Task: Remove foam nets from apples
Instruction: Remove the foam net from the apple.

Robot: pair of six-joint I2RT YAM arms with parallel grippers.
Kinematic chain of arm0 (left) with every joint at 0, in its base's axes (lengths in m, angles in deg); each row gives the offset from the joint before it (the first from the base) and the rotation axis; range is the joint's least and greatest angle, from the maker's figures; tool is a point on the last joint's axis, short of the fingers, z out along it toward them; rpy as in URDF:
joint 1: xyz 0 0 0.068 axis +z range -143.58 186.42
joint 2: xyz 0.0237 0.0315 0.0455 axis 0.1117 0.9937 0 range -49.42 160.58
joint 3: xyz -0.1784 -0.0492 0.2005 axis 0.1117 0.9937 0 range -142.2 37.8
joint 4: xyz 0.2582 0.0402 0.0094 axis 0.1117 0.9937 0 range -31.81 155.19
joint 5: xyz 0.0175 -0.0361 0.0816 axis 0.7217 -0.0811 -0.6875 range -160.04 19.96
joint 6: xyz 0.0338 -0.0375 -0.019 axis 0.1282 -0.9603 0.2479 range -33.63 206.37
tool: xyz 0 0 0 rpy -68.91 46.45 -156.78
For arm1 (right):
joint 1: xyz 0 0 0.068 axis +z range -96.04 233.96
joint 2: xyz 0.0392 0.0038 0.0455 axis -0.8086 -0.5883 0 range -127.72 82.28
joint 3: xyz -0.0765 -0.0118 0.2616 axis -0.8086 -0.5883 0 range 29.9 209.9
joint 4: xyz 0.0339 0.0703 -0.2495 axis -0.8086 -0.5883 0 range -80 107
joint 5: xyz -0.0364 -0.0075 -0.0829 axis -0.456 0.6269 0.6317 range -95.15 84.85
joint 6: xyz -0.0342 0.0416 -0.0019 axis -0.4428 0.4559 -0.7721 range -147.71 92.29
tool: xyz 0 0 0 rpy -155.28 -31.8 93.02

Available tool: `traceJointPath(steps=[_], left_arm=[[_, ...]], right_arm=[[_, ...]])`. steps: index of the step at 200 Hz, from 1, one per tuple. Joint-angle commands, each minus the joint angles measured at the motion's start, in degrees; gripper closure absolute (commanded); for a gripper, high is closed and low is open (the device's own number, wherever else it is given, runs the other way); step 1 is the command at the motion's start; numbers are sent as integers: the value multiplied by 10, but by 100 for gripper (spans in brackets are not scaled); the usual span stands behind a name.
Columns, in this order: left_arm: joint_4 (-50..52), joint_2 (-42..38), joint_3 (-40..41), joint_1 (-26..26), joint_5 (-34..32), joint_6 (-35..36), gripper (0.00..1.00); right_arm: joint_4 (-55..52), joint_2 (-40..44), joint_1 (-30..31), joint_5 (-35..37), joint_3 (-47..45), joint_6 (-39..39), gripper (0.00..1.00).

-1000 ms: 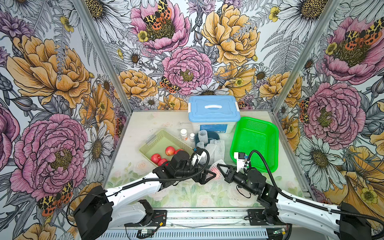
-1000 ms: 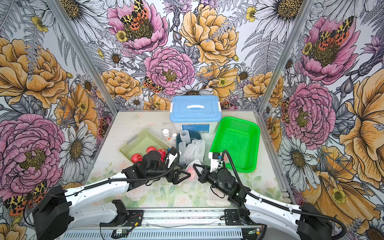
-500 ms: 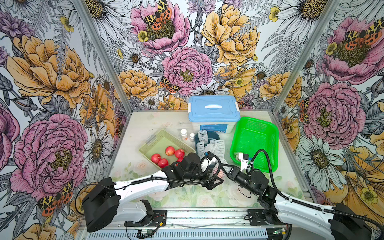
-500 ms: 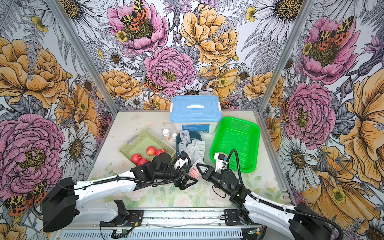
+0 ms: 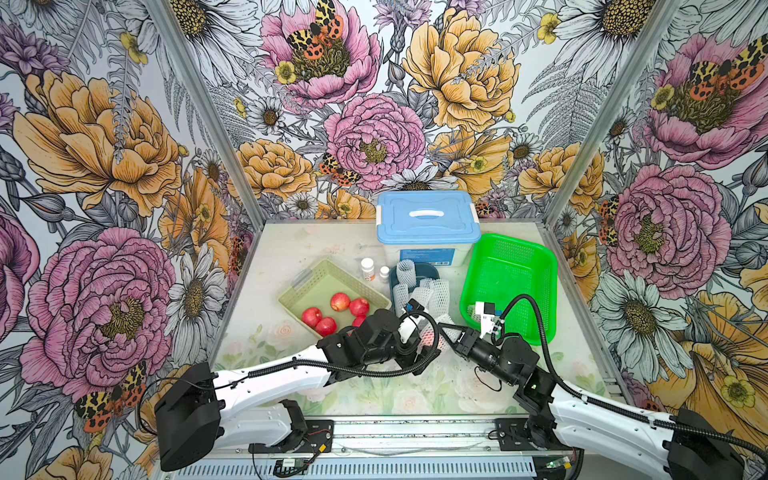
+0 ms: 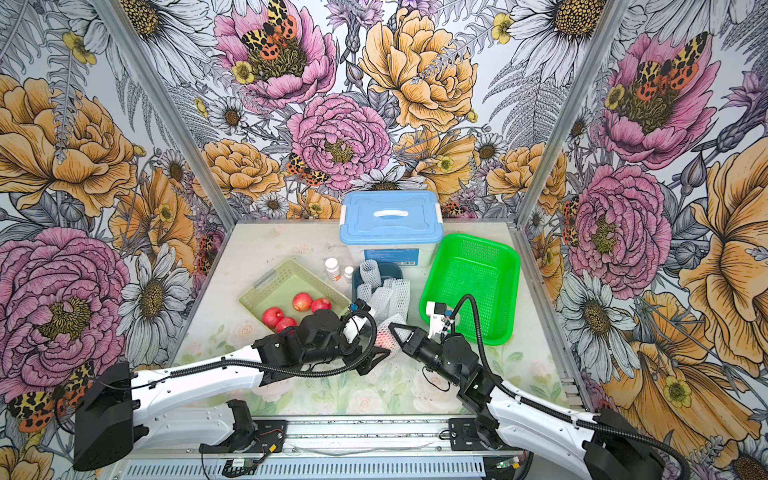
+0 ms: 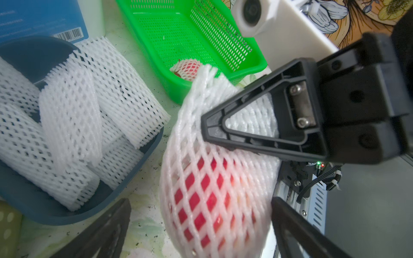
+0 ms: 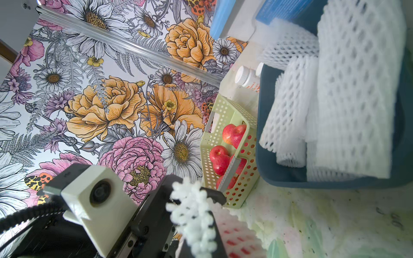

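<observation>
Observer: Hands, status?
Me: My right hand (image 7: 202, 125) is pinching shut on the frilled end of the foam net (image 7: 194, 105). My left hand (image 7: 199, 202) is standing wide apart, fingers flanking the apple (image 7: 207, 214) inside that net, neither one touching it as far as I can judge. The apple is hanging in the net, clear of the desk (image 7: 147, 185).

Observer: What are you expecting to fail?
Me: If my left hand is closing on mesh as well as fruit, the net is going to drag the apple along instead of sliding off. If my right hand is pulling hard on so little frill, the foam may tear or slip out. If the apple pops free ungripped, it is likely rolling toward the front rail (image 5: 415, 424) behind both hands.

Observer: Room?
Me: Tight ahead. The blue tub (image 7: 116, 192), piled with emptied nets (image 7: 73, 116), is sitting just beside one left finger; the green basket (image 7: 161, 73), holding another netted apple (image 7: 187, 69), is lying just beyond my right hand. Open desk is lying only beneath and behind both hands.
</observation>
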Motion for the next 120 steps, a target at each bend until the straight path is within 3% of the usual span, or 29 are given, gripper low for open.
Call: traceJointPath(steps=[1, 21, 39, 57, 91, 120], left_arm=[[-6, 11, -16, -5, 58, 31, 1], [-6, 31, -27, -7, 77, 35, 1], [-5, 36, -29, -8, 53, 36, 1], [-10, 25, -27, -7, 33, 40, 13], [-3, 21, -28, -6, 41, 45, 20], [6, 19, -29, -6, 56, 47, 25]], right_arm=[[31, -19, -3, -10, 18, 12, 100], [48, -37, -4, -24, 30, 12, 100], [60, -52, -4, -36, 40, 11, 100], [68, -60, -4, -40, 41, 13, 100], [61, -53, -3, -48, 46, -6, 100], [-63, -34, 20, -57, 105, -99, 52]])
